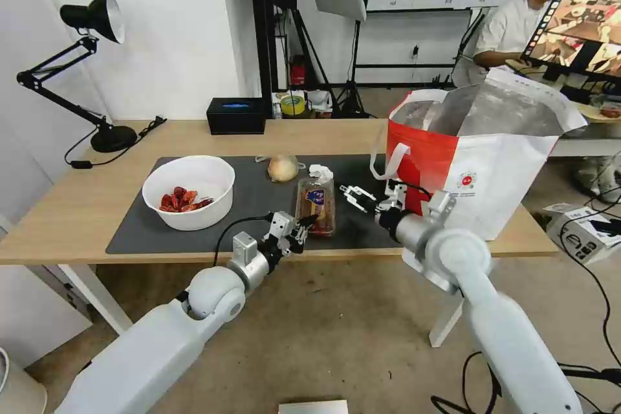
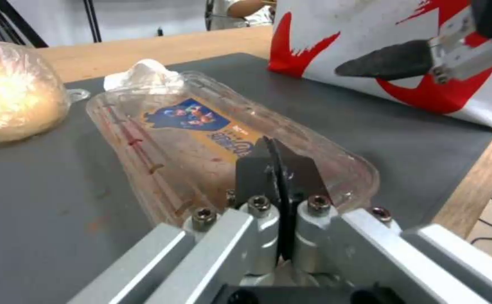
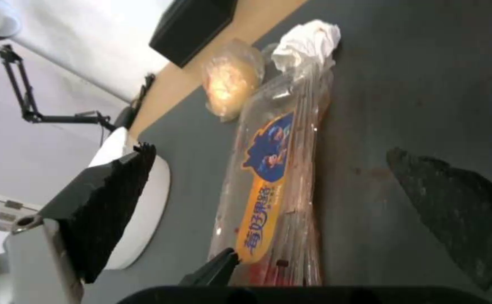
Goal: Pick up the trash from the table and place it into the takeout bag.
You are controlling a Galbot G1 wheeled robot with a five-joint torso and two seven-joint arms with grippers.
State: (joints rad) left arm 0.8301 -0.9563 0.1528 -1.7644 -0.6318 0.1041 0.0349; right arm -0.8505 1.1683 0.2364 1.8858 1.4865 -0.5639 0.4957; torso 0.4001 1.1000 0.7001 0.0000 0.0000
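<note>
On the table's dark mat lies the trash: a white bowl with red shells, a beige wrapped ball, a crumpled tissue and a clear tray. My left gripper is shut, its tips over the tray's near end; nothing shows pinched between them. My right gripper is open just right of the tray, its fingers spread wide and facing the tray. The takeout bag stands open at the table's right end.
A black box with a blue top sits at the back edge of the table. A black desk lamp stands at the back left. The bag is close behind my right gripper's finger. Cables and boxes lie on the floor to the right.
</note>
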